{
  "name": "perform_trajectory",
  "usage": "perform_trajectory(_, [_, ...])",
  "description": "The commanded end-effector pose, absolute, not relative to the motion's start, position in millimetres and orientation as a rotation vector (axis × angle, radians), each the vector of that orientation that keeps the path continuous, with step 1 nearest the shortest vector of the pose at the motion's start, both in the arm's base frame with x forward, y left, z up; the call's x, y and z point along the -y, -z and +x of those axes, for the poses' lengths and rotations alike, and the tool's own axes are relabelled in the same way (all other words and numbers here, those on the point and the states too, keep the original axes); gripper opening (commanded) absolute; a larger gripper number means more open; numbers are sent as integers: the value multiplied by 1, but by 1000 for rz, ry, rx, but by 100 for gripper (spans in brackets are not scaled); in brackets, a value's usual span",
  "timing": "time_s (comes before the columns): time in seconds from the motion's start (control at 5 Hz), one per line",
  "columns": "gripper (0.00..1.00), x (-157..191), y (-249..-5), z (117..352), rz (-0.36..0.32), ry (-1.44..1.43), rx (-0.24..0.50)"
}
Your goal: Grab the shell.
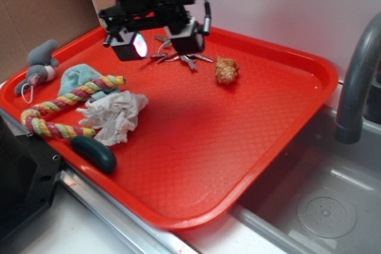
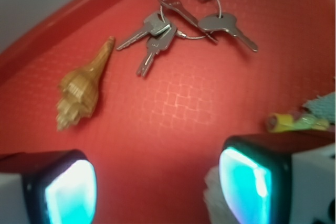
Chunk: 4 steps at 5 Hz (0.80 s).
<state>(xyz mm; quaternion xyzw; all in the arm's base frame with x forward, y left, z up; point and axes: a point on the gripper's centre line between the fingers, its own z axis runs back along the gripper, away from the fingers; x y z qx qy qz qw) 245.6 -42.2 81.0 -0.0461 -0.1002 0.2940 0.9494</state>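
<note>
I have the gripper (image 2: 157, 187) spread open, nothing between the pads, hovering above the red tray (image 1: 250, 147). The shell (image 2: 81, 90) lies ahead and off to the left pad's (image 2: 71, 190) side in the wrist view, clear of the gap. Its long axis runs diagonally, tip pointing away toward the keys (image 2: 184, 22) just beyond. My read: I need to shift sideways over it and rotate to close across the narrow width.

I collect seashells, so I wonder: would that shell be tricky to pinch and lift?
Probably somewhat. The shell looks rigid and ridged, which should help grip, but it tapers to a point, so it might pivot or squirt out. Lying on its side on the tray, it could roll if nudged.
</note>
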Motion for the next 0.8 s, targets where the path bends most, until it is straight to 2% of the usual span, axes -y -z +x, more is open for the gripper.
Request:
perform_trajectory(0.0, [100,54,-82,291,-72,-613,215])
perform_trajectory(0.4, [100,68,-40,323,-46,-587,133])
perform_trajectory(0.6, [47,73,-25,331,-53,-589,69])
